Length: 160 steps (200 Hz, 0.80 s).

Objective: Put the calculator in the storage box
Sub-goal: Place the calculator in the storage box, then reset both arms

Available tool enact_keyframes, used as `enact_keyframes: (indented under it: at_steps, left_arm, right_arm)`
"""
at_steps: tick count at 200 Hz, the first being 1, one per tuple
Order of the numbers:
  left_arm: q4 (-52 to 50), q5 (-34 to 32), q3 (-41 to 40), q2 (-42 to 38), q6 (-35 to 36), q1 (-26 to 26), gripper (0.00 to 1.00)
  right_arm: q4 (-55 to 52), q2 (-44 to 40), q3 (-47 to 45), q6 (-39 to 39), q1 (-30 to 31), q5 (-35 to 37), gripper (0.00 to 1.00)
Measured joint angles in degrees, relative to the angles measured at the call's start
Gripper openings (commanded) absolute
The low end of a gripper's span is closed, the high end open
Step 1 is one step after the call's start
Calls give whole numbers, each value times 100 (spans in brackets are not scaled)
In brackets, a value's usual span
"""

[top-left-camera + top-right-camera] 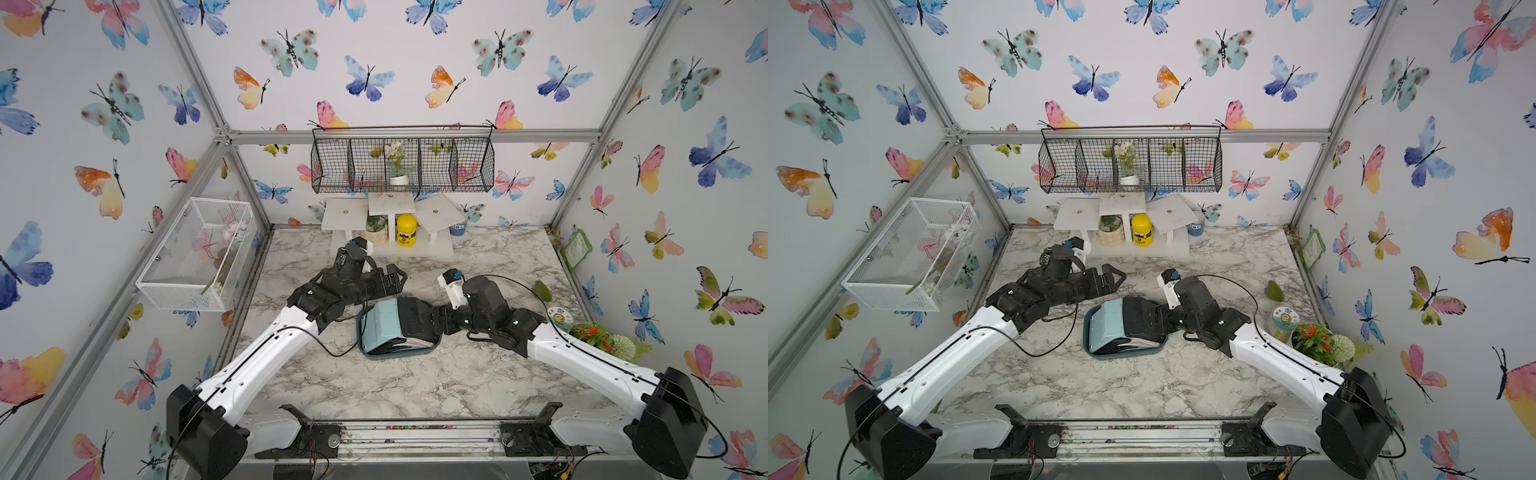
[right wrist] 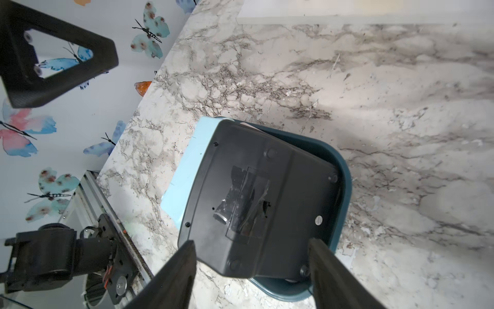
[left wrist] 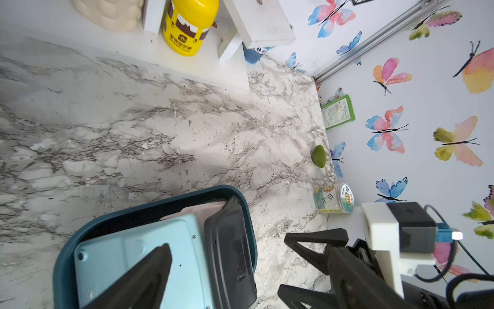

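Your left claw (image 1: 397,277) hangs spread just beyond the storage box (image 1: 399,353). The black calculator (image 2: 254,192) lies tilted inside (atop a pale blue one (image 1: 380,326)). With your right claw (image 2: 251,241) straddling its end, jaws apart, a crooked retreat could drag it out.

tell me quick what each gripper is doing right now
left gripper: open, holding nothing
right gripper: open, holding nothing; the black calculator sits in the storage box
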Motion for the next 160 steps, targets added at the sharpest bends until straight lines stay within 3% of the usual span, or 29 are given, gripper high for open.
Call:
enact_keyframes:
  at_steps: [38, 116, 160]
  left_arm:
    - [-50, -299, -496, -955, 48, -42, 99]
    - [-315, -1051, -1335, -2758, 166, -59, 99]
    - [-321, -1386, -2216, -3609, 219, -59, 99]
  right_arm:
    - [-293, -459, -2, -17, 0, 120, 98]
    - [-603, -1252, -308, 11, 0, 293, 98]
    - [-599, -1637, -837, 7, 0, 435, 98]
